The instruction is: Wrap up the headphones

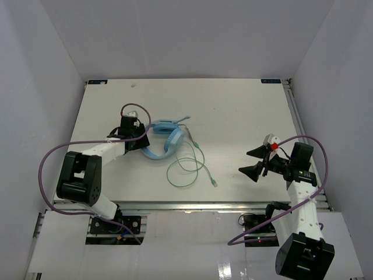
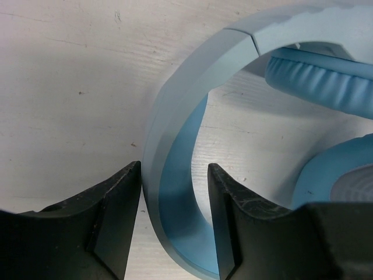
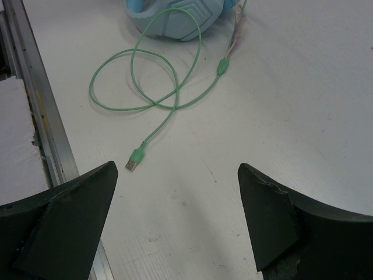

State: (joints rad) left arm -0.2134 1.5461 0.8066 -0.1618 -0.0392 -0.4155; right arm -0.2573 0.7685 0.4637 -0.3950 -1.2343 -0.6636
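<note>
Headphones (image 1: pixel 166 142) are lying on the table (image 1: pixel 239 111), left of centre, and my left gripper (image 1: pixel 141 138) is sitting right at their left end. Through the left wrist camera I am seeing the light blue band (image 2: pixel 175 116) running up between the two black fingers (image 2: pixel 116 204). The left finger is lying against the band's outer face, while a sliver of table is showing between the band's inner face and the right finger higher up. Lower down the band is curving under that right finger. So the jaws are standing apart astride the band, and I am not seeing them clamped on it. A padded ear cushion (image 2: pixel 320 81) is sitting just beyond, to the upper right.

My right gripper (image 1: pixel 245 162) is hanging well away from the headphones on the right side of the table, jaws spread wide and holding nothing. In its wrist view the thin green cable (image 3: pixel 145 87) is lying in loose loops on the table ahead of the fingers. The plug (image 3: pixel 134 160) is resting nearest them but apart from them.
</note>
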